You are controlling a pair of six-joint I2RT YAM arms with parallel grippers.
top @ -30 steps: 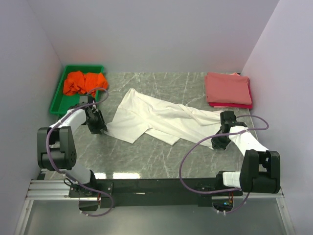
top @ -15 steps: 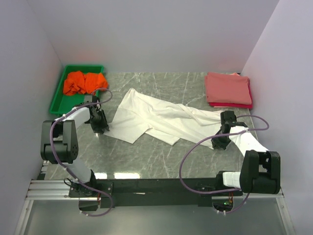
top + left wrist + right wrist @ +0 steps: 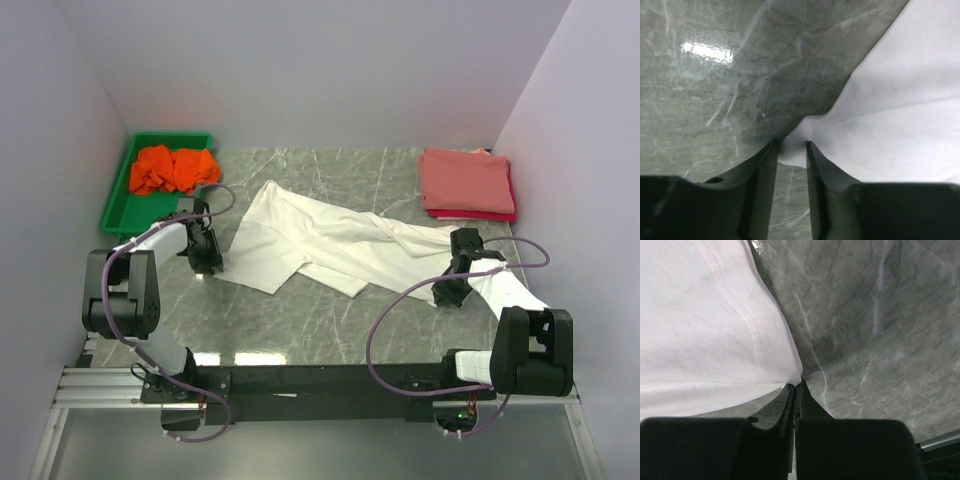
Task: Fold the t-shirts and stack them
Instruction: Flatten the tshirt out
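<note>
A white t-shirt (image 3: 310, 235) lies spread and wrinkled across the middle of the marble table. My left gripper (image 3: 207, 266) is at its near left corner. In the left wrist view that gripper (image 3: 790, 145) stands open with a narrow gap, and the corner of the white t-shirt (image 3: 900, 100) pokes in between the fingertips. My right gripper (image 3: 447, 295) is at the shirt's right end. In the right wrist view it (image 3: 797, 385) is shut on a pinched corner of the white t-shirt (image 3: 705, 330). An orange t-shirt (image 3: 172, 168) lies crumpled at the back left.
The orange shirt sits in a green plastic tray (image 3: 118, 200) by the left wall. A folded salmon-pink t-shirt (image 3: 465, 180) lies on a red one (image 3: 480, 214) at the back right. Walls close in the table on three sides.
My left gripper has moved down onto the white t-shirt's left corner and its jaws have narrowed. The right gripper has kept its grip and not moved.
</note>
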